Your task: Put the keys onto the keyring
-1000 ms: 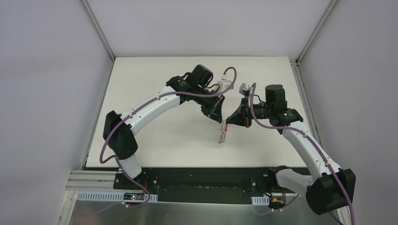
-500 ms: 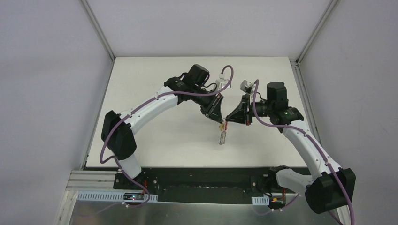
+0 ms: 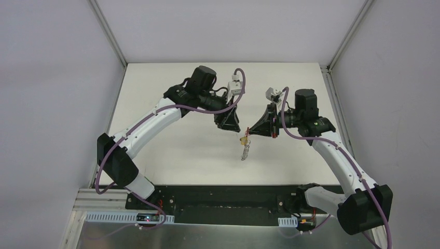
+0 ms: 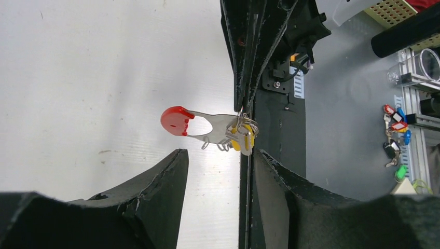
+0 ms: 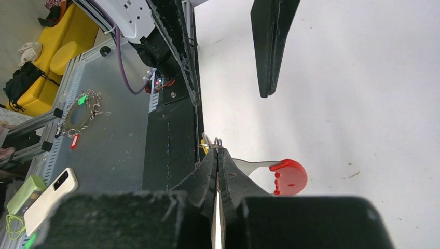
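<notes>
Top external view: the left claw (image 3: pixel 229 125) hangs over the white worktop (image 3: pixel 171 150), just left of the right claw (image 3: pixel 249 131), with a small gap between the two.
Left claw: jaws parted partway and nothing between them. Its own camera shows only its two black fingertips (image 4: pixel 161 187), cut off by the bottom edge.
Right claw: pinched tight on the keyring (image 4: pixel 179 120) at a bunch of thin wire loops, its tips meeting with no gap.
Keyring: held in the air above the worktop. In both wrist views a red end on a flat silvery strip sticks out sideways from the grip. From above, the rest hangs down as a thin silvery strand, too small to make out.
Key (image 4: pixel 244 141): the yellow head sits just under the right claw's tips, in among the wire loops. The blade is hidden, and whether the key is threaded on cannot be told.
Right wrist view: the claw's own fingers cover most of the bunch, leaving a sliver of yellow.
Off the worktop: small coloured key tags (image 4: pixel 397 135) near a rail, too small to tell apart.
</notes>
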`<state>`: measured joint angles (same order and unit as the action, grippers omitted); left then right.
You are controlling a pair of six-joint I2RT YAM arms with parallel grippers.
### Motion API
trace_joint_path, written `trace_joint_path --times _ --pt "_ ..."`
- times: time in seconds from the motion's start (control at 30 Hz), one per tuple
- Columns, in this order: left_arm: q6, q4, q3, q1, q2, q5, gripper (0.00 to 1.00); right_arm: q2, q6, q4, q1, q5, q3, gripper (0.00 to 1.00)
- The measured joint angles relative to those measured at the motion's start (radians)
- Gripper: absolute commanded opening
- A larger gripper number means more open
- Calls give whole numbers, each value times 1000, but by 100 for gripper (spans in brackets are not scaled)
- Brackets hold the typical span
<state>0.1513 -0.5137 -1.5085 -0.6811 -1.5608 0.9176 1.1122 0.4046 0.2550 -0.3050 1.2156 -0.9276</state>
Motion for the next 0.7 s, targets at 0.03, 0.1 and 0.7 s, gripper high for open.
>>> trace_joint_path --times 0.03,0.1,0.7 --pt "13 3 0 0 3 3 52 1 -2 -3 0 4 0 0" --pt "34 4 0 -6 3 9 51 4 -10 -18 0 14 0 0" --pt "122 -8 -26 -66 -45 -6 31 12 -93 -127 0 58 19 0"
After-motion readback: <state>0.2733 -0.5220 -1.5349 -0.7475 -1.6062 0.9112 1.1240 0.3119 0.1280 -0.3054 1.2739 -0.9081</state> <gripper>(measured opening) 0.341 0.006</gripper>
